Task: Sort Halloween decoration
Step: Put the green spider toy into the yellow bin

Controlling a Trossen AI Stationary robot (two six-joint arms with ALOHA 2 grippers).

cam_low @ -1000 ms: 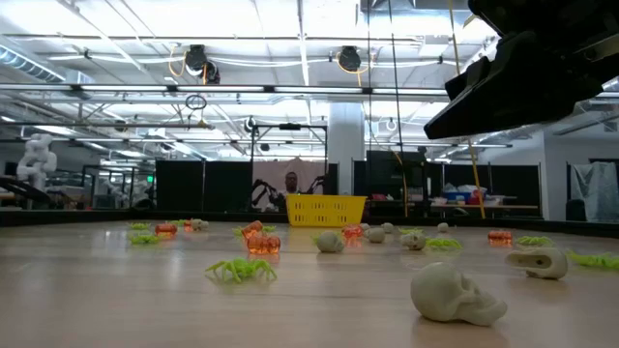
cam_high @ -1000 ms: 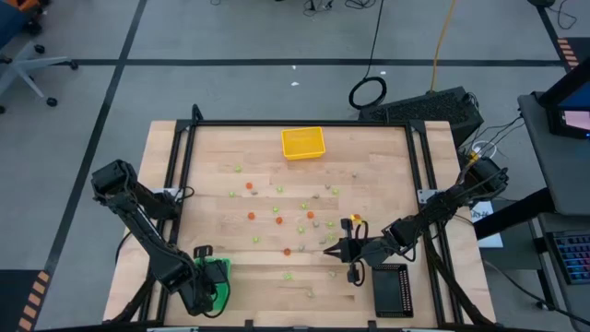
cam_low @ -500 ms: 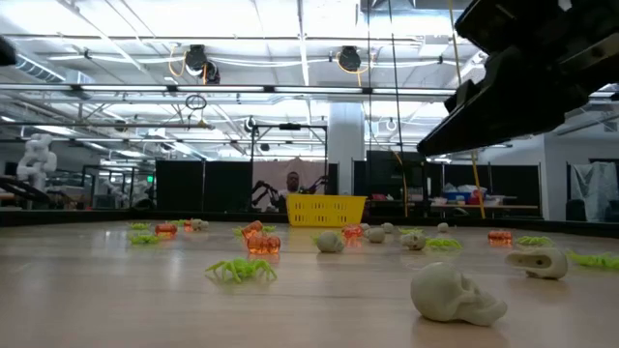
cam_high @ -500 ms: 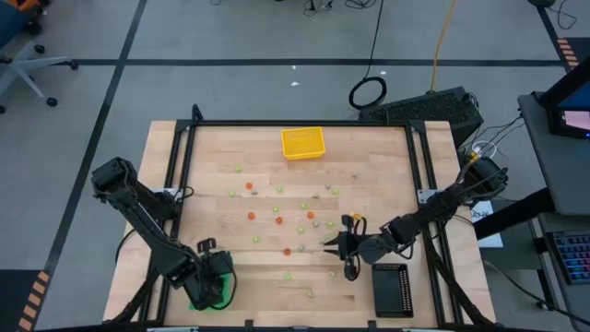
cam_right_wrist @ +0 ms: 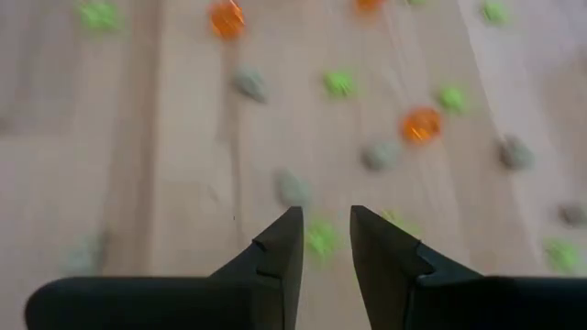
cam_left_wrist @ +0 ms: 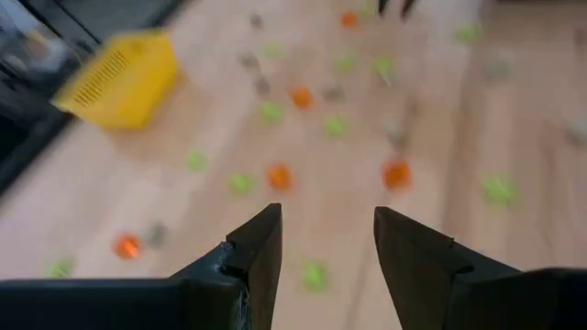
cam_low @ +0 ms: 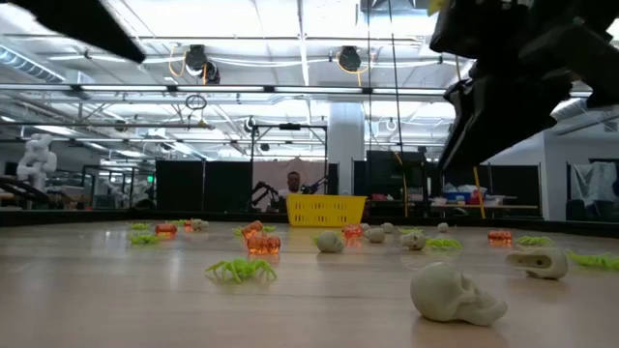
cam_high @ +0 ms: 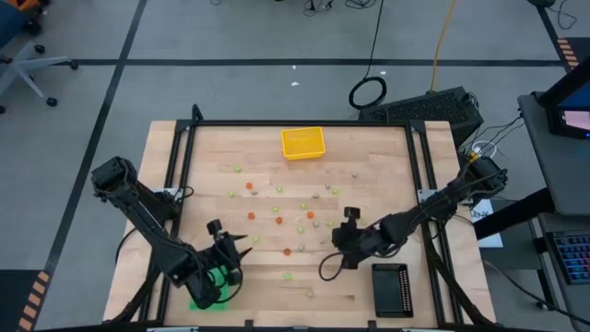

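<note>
Halloween decoration (cam_high: 277, 219) pieces lie scattered over the middle of my table (cam_high: 387, 175), orange, light green and pale beige-grey, most of them between the yellow tray (cam_high: 303, 143) at 12 o'clock and the two grippers at the near edge. From above they are only coloured dots. The low view gives them shape: a pale skull (cam_low: 455, 294) closest to the lens, a green spider (cam_low: 241, 270) at its 9 o'clock, orange pieces (cam_low: 259, 239) farther back, and the yellow tray on the horizon.

My left gripper (cam_high: 241, 242) sits toward 7 o'clock on the table, just beside the green tray (cam_high: 210, 284), which the arm mostly covers. Its wrist view shows the fingers (cam_left_wrist: 260, 252) spread with a clear gap and nothing between them, the blurred pieces lying on the wood beyond.

My right gripper (cam_high: 337, 236) is toward 5 o'clock, with the black tray (cam_high: 390, 290) just beside it at the table's near edge. From above I cannot make out the jaws; the wrist view shows the fingers (cam_right_wrist: 284, 246) a narrow way apart and empty, hanging over green and grey pieces.

In the low view both arms are cut off at the top: only a dark bulk at upper right and a dark wedge at upper left. The wrist pictures are too smeared to tell which piece is which shape.
</note>
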